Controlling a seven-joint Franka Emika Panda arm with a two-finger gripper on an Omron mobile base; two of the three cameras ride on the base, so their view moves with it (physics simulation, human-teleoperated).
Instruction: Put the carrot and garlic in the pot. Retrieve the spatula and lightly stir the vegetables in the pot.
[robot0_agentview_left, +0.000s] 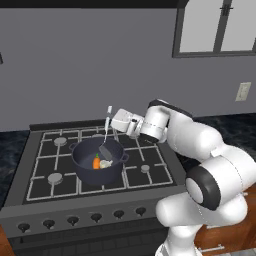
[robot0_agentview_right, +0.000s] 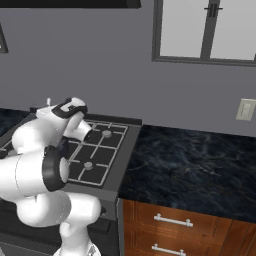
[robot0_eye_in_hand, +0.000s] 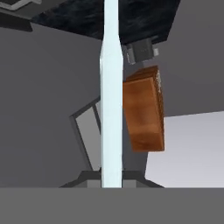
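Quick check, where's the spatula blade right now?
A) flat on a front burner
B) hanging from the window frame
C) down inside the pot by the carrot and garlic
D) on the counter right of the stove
C: the claw is shut on the spatula handle, and the dark blade dips into the pot next to the carrot and garlic.

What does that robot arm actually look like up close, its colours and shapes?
The arm is made of glossy white, rounded segments, bulging like fat sausages, joined by dark grey to black rings at the joints. Its gripper is a small, boxy white block. No loose cables or markings show.
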